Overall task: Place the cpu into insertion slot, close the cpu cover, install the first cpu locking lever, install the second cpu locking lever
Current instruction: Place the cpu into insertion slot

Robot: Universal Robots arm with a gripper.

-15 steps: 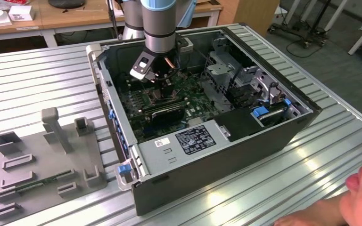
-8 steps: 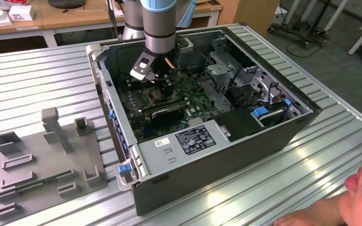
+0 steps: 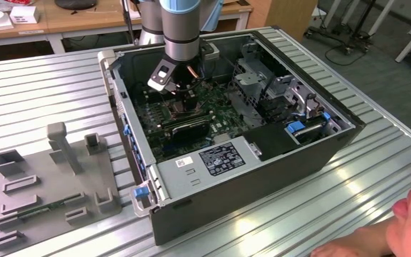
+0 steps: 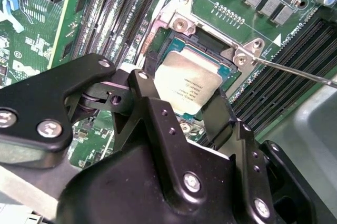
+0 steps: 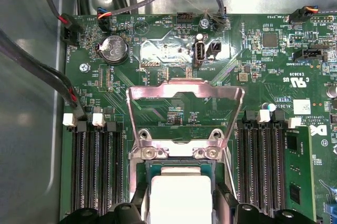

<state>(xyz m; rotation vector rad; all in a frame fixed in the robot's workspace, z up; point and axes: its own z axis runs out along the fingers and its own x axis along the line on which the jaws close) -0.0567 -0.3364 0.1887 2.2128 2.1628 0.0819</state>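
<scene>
Inside computer case point(image 3: 277, 176), arm point(image 3: 183, 32) stands upright over cpu point(image 4: 187, 84).

The small square cpu point(image 4: 192, 79) between the jaws has a pale metal face, smooth with a soft shine. Beyond the jaws, the square silvery metal cpu cover point(image 5: 152, 91) looks bright and polished. The green motherboard point(image 5: 253, 55) is slightly glossy. The black gripper point(image 4: 180, 93) looks matt, with shiny metal screws point(image 4: 192, 183).
</scene>
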